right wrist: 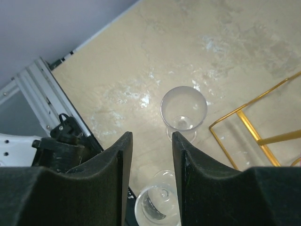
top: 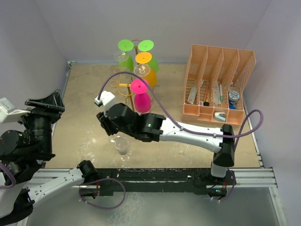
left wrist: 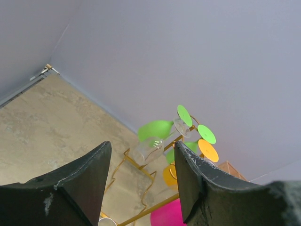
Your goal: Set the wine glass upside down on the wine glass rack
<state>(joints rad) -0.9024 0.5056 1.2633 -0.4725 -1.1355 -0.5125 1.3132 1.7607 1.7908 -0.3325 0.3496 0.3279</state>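
Observation:
The gold wire wine glass rack stands at the back middle with green, orange and pink glasses hanging upside down on it, plus clear ones. A clear wine glass stands upright on the table near the front. The right wrist view shows two upright clear glasses: one low between the fingers, another farther off beside the rack's base wire. My right gripper hangs above them, open and empty. My left gripper is open and empty, raised at the far left, facing the rack.
A peach mesh organizer with pens and small items stands at the back right. Walls close the table on three sides. The metal rail with the arm bases runs along the near edge.

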